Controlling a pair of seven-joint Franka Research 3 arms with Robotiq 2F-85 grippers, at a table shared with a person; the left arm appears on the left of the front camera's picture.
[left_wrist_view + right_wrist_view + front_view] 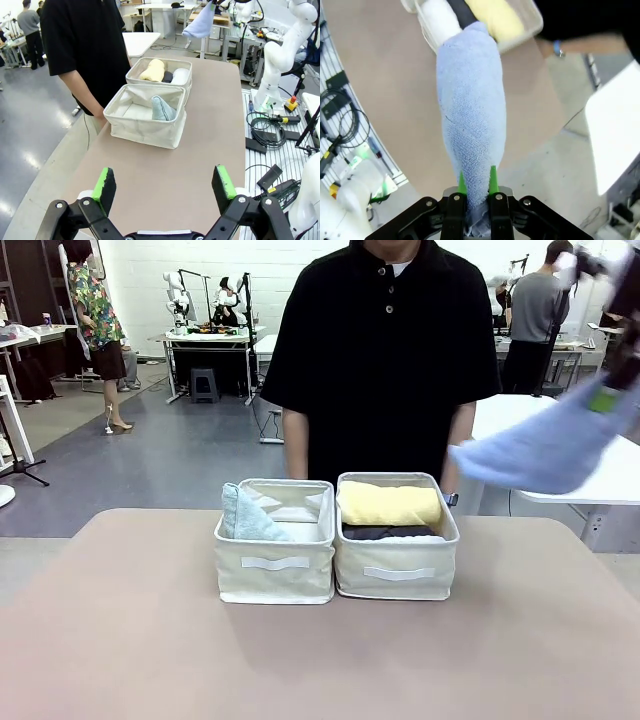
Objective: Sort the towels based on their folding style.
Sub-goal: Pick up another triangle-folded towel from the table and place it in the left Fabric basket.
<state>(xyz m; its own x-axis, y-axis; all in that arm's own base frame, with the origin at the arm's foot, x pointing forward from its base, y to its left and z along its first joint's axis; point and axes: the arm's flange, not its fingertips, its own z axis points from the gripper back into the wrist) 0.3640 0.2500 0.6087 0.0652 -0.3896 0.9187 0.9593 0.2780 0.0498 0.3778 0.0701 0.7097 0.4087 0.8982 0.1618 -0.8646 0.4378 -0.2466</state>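
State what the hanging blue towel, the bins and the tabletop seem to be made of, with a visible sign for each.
Blue towel: terry cloth, probably cotton; looped, fuzzy pile.
Bins: cream woven fabric, likely canvas; soft walls, sewn handle strips.
Tabletop: smooth matt laminate, perhaps; plain beige, no grain.
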